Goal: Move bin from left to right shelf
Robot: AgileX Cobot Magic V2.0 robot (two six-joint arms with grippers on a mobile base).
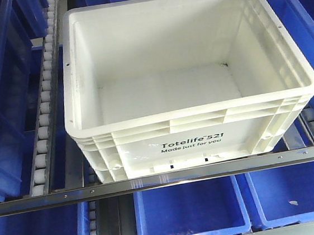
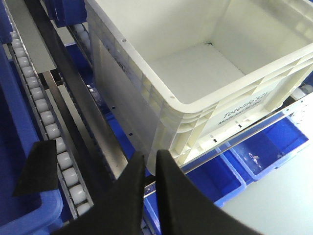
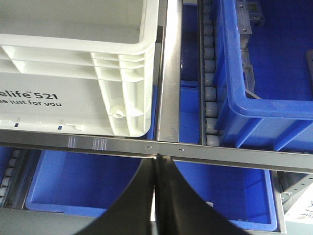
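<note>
On the upper level of a roller-lane shelf rack, the white bin (image 1: 189,80) sits a bit crooked, its front edge right up against the metal front rail (image 1: 163,178) that runs across the shelf. It's open on top with nothing inside, ribbed under the rim, and the black "Totelife 521 / Made just for you" print faces the camera. Strips of small white rollers (image 1: 41,115) run front to back along the bin's left side, and there's another roller strip (image 3: 209,83) off to its right, with a metal divider (image 3: 168,73) between that and the bin's corner. Blue bins pretty much surround it: one on the left lane (image 1: 0,100), one on the right lane (image 3: 264,63), and a row on the level below (image 1: 190,215). In the left wrist view, the left gripper (image 2: 150,161) hangs just off the bin's front-left corner, black fingers nearly together with a thin slit between them, not holding anything. The right gripper (image 3: 155,164) sits just in front of the rail, below the bin's front-right corner, fingers pressed together, nothing between them. The floor past the rack looks pale grey in the left wrist view (image 2: 283,196).
</note>
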